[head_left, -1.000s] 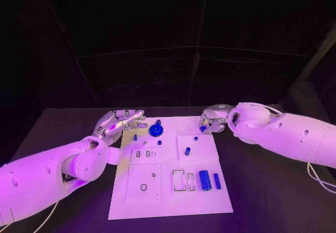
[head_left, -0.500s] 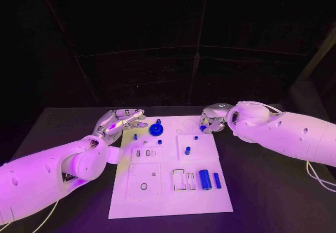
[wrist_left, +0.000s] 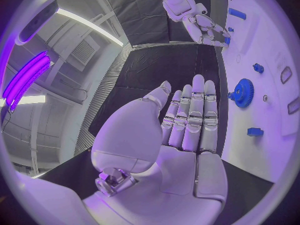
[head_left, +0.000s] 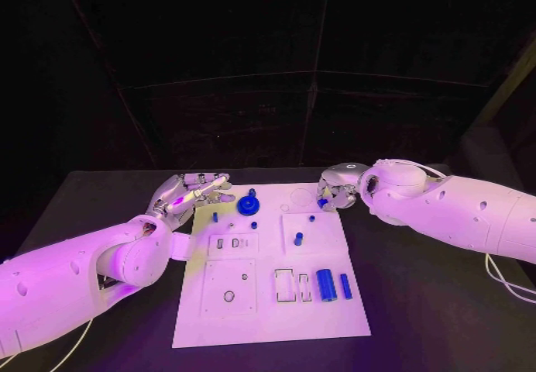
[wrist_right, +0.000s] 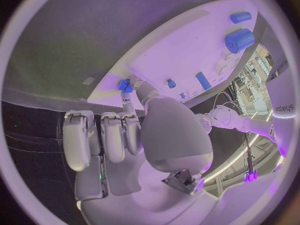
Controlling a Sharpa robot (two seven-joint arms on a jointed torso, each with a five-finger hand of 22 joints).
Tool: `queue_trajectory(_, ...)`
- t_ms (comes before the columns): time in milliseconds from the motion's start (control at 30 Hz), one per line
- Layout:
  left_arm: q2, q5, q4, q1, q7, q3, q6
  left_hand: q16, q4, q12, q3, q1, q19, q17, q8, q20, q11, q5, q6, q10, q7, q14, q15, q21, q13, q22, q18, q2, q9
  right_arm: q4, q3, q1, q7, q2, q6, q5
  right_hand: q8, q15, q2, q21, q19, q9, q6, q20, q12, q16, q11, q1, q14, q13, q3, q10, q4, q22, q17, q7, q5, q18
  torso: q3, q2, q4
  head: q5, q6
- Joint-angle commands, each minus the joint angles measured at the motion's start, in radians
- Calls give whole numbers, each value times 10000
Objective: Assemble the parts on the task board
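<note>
The white task board (head_left: 268, 318) lies in the middle of the table. At its far right corner my right hand (head_left: 339, 192) pinches a small blue part (wrist_right: 125, 85) between thumb and a finger, just over the board's edge (wrist_right: 169, 50). My left hand (head_left: 192, 192) hovers at the far left corner, open and flat, with nothing in it (wrist_left: 187, 130). A blue gear (head_left: 249, 205) stands on the board just right of the left hand and appears again as the blue gear (wrist_left: 243, 92) past its fingertips.
A fat blue cylinder (head_left: 326, 285) and a slim blue bar (head_left: 345, 287) lie at the board's near right. A blue peg (head_left: 298, 239) and a few tiny blue pieces (head_left: 253, 226) sit mid-board. Black table (head_left: 435, 310) surrounds the board.
</note>
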Motion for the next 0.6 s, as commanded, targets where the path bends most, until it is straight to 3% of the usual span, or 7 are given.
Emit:
queue_trajectory(33, -14, -81, 30, 11, 11, 1, 24, -63, -3, -34, 67, 32, 9, 17, -47, 51, 43, 49, 23, 9, 70, -37, 0, -49, -10, -10, 71, 88, -8, -18, -248, -308, -304, -36, 754, -282, 87, 45, 137, 32, 1054, 68, 355, 41, 26, 25, 24, 19, 1058, 2631, 107, 1060, 19, 2635, 2628, -32, 180, -76, -5, -10, 4, -4, -2)
queue_trajectory(133, -17, -81, 35, 11, 11, 1, 24, -72, -10, -39, 96, 32, 10, 21, -50, 50, 43, 48, 24, 10, 71, -35, 0, -51, -10, -12, 71, 87, -8, 71, -250, -309, -339, -76, 227, -317, 93, 40, 178, 32, 1054, 61, 424, 36, 26, 25, 14, 3, 1058, 2631, 163, 1060, 51, 2635, 2628, -44, 310, -76, 1, -12, 2, 2, 5)
queue_trajectory(167, -18, -81, 37, 11, 10, 1, 24, -78, -16, -43, 116, 32, 11, 24, -52, 49, 44, 48, 24, 10, 71, -34, 0, -52, -11, -13, 71, 86, -8, 113, -251, -309, -349, -95, -19, -309, 100, 41, 174, 32, 1054, 61, 461, 35, 26, 25, 7, -69, 1058, 2631, 144, 1060, 106, 2635, 2628, -55, 161, -76, 2, -11, 3, 3, 11)
queue_trajectory(233, -20, -81, 41, 11, 9, 1, 22, -88, -26, -49, 152, 34, 13, 30, -56, 48, 44, 49, 25, 10, 72, -31, -1, -54, -11, -15, 71, 83, -8, 210, -251, -309, -399, -139, -573, -243, 86, 35, 109, 32, 1054, 47, 508, 32, 26, 25, -14, -332, 1058, 2631, 25, 1060, 307, 2635, 2628, -81, -541, -76, 0, -8, 3, -5, 37)
queue_trajectory(300, -21, -81, 44, 11, 10, 1, 21, -97, -35, -53, 181, 35, 14, 34, -59, 47, 44, 49, 25, 11, 72, -29, -1, -55, -12, -17, 71, 81, -8, 321, -250, -309, -467, -187, -1151, -185, 69, 27, 102, 32, 1054, 36, 518, 24, 26, 25, -21, -407, 1058, 2631, -4, 1060, 389, 2635, 2628, -89, -684, -76, 1, -10, 0, -4, 44)
queue_trajectory(433, -25, -81, 49, 11, 13, 1, 24, -99, -37, -54, 187, 35, 15, 35, -59, 47, 44, 49, 25, 11, 72, -29, -2, -55, -12, -18, 70, 80, -8, 519, -249, -309, -517, -285, -2059, -87, 46, -7, 125, 32, 1054, 24, 580, -6, 26, 25, -58, -339, 1058, 2631, 81, 1060, 431, 2635, 2628, -128, -239, -76, -3, -10, 11, -18, 58)
queue_trajectory(600, -36, -81, 40, 12, 19, 1, 44, -131, -78, -69, 306, 40, 19, 51, -69, 43, 39, 51, 28, 14, 74, -22, -1, -59, -14, -24, 70, 58, -8, 765, -246, -308, -455, -416, -2897, 133, 34, -22, 105, 32, 1054, 20, 633, -23, 26, 25, -73, -347, 1058, 2631, 121, 1060, 490, 2635, 2628, -142, 19, -76, -6, -16, 0, 16, 174)
